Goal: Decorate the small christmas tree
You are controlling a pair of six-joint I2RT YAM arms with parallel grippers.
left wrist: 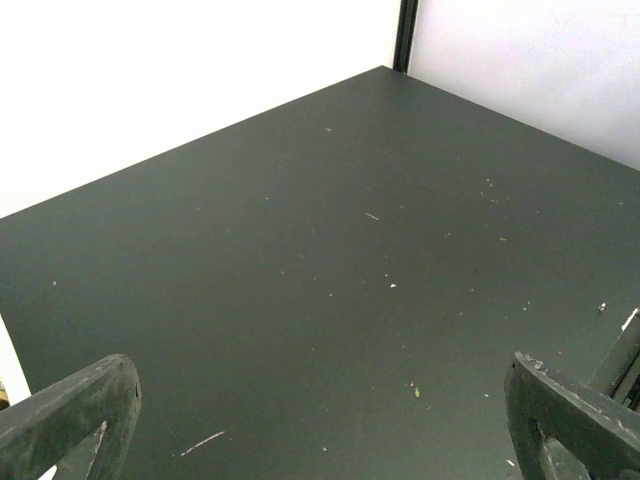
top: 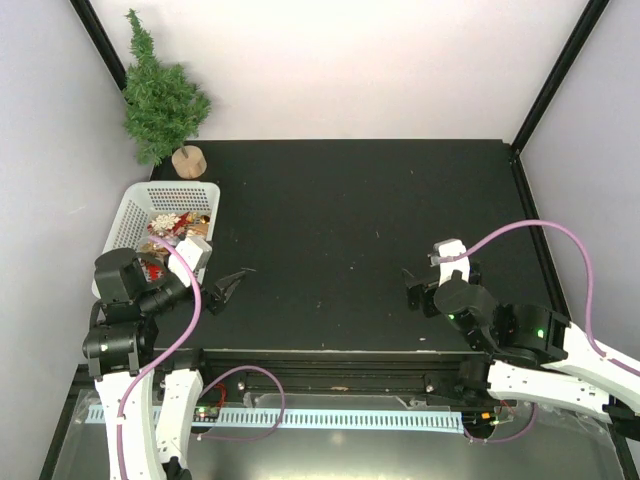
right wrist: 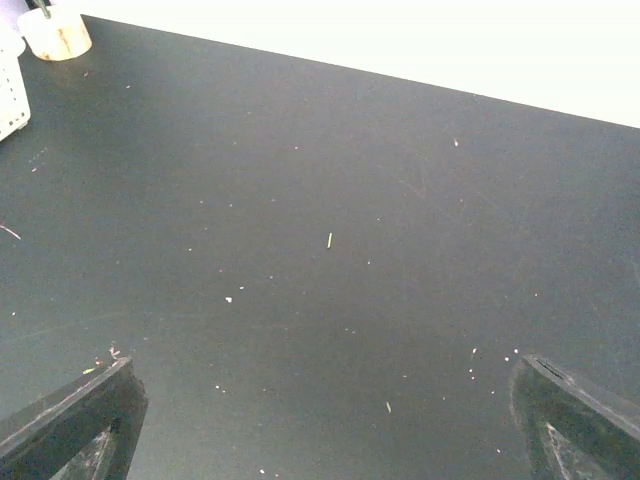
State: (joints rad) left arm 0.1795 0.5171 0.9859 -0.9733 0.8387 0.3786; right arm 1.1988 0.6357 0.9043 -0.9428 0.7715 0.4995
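The small christmas tree (top: 160,98) stands in the table's back left corner, dark green and bushy. Its tip slants toward the left wall, and its round wooden base (top: 188,160) rests on the black tabletop (top: 340,230). The right wrist view catches that base (right wrist: 55,35) at its top left. My left gripper (top: 227,288) hovers high near the front left, just right of the white basket (top: 135,215), open and empty. My right gripper (top: 420,285) is at the front right, also open and empty. Each wrist view shows wide-apart fingers (left wrist: 75,415) (right wrist: 75,420) over bare tabletop.
The white basket holds several small ornaments (top: 175,225) in red, gold and white; its corner (right wrist: 10,95) shows at the right wrist view's left edge. White walls close in the back and sides. Black frame posts (top: 550,75) stand at the back corners. Pink cables loop from both arms.
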